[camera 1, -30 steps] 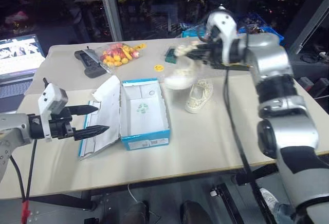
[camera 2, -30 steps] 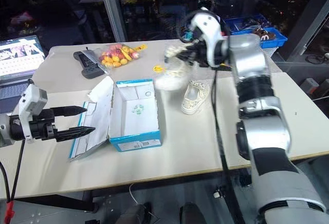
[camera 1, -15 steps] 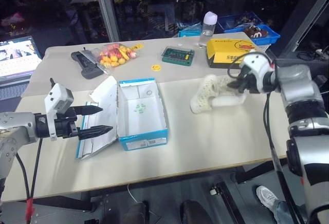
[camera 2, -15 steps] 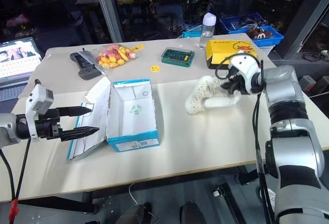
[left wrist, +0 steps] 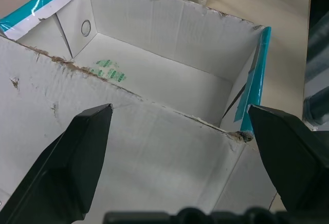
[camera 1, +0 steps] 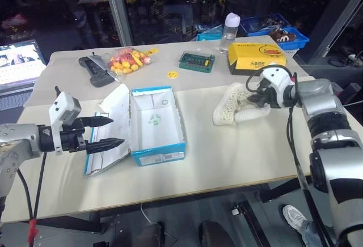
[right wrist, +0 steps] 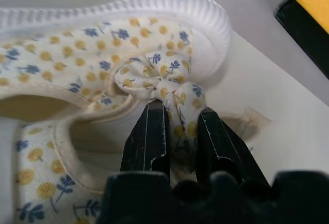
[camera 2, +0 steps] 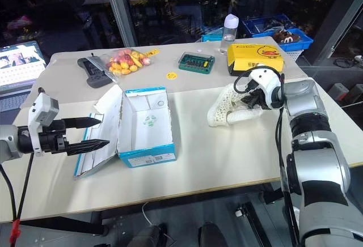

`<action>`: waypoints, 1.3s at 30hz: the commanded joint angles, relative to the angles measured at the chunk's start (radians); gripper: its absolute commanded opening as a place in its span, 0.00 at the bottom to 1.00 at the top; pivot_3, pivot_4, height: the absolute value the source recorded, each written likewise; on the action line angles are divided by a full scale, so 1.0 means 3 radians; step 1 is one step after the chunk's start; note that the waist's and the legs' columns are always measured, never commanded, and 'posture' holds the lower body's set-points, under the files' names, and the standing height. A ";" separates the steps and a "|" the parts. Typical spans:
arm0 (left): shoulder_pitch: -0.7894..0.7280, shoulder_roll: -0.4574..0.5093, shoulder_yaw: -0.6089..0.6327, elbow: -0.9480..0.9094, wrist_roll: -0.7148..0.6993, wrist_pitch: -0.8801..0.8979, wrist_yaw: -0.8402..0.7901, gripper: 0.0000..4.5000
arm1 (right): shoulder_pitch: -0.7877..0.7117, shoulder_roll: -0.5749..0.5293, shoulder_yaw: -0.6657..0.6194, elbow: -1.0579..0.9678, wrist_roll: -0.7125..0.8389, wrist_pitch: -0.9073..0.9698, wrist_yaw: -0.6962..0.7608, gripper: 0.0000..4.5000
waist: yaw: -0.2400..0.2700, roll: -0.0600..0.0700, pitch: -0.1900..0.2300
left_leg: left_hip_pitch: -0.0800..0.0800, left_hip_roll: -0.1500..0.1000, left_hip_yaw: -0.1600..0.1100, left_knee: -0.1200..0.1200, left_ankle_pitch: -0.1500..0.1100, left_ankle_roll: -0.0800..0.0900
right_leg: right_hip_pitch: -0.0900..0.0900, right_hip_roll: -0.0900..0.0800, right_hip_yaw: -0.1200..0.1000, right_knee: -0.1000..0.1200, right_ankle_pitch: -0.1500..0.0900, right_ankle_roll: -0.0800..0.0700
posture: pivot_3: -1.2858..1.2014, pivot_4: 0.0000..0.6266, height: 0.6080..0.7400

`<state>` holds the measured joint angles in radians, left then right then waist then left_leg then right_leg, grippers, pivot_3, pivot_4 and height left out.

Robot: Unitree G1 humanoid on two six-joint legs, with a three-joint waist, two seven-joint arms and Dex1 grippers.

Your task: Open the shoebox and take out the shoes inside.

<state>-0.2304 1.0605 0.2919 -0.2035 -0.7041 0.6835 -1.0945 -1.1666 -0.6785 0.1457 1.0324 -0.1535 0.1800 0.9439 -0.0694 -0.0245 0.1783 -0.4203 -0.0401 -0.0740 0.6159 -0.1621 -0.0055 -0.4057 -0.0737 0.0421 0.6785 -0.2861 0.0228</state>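
On the pale counter [camera 1: 227,156], the robot's left gripper [camera 1: 110,131] hangs released, black fingers spread wide, just beside the flattened lid flap of the bright blue cardboard shoebox [camera 1: 157,124]. The box stands open, its white interior bare but for a small green mark. To the right, the cream, flower-printed thick-soled shoes [camera 1: 233,105] lie together on the counter, one tipped against the other and partly hidden behind it. The right gripper [right wrist: 177,131] is clenched on a flower-printed fabric loop at one shoe's heel.
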 commanded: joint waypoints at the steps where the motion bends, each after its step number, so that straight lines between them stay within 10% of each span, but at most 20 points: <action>1: -0.0045 0.0054 0.0090 -0.0023 0.0014 0.0002 -0.0019 1.00 | -0.0008 -0.0048 -0.0037 -0.0066 -0.0009 -0.0033 -0.0053 0.16 | 0.0001 0.0000 0.0000 | 0.0000 0.0000 0.0000 0.0000 0.0000 0.0000 | 0.0000 0.0000 0.0000 0.0000 0.0000 0.0000 | 0.52 0.24 1.00; 15: -0.0028 0.0048 0.0085 -0.0026 0.0022 -0.0006 -0.0048 1.00 | -0.0516 0.0019 -0.0561 -0.0607 0.0630 0.0541 0.0137 0.16 | 0.0001 0.0001 0.0001 | 0.0000 0.0002 0.0000 0.0000 -0.0001 0.0001 | -0.0002 0.0002 0.0000 0.0001 0.0000 0.0000 | 0.52 0.24 1.00; 39: 0.0093 0.0070 0.0165 -0.0085 0.0004 0.0022 -0.0041 1.00 | -0.0322 -0.0156 -0.0231 -0.0308 0.0242 0.0222 0.0160 0.16 | 0.0003 0.0003 0.0002 | -0.0004 -0.0001 0.0000 0.0000 -0.0002 0.0004 | -0.0003 -0.0001 0.0000 -0.0002 0.0000 0.0000 | 0.52 0.24 1.00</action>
<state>-0.1985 1.0612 0.3012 -0.2045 -0.7036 0.6899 -1.1066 -1.2435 -0.7056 0.0907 0.9592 -0.0852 0.2822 0.9944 -0.0684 -0.0237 0.1787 -0.4215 -0.0404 -0.0739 0.6160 -0.1629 -0.0044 -0.4066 -0.0742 0.0420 0.6780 -0.2861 0.0228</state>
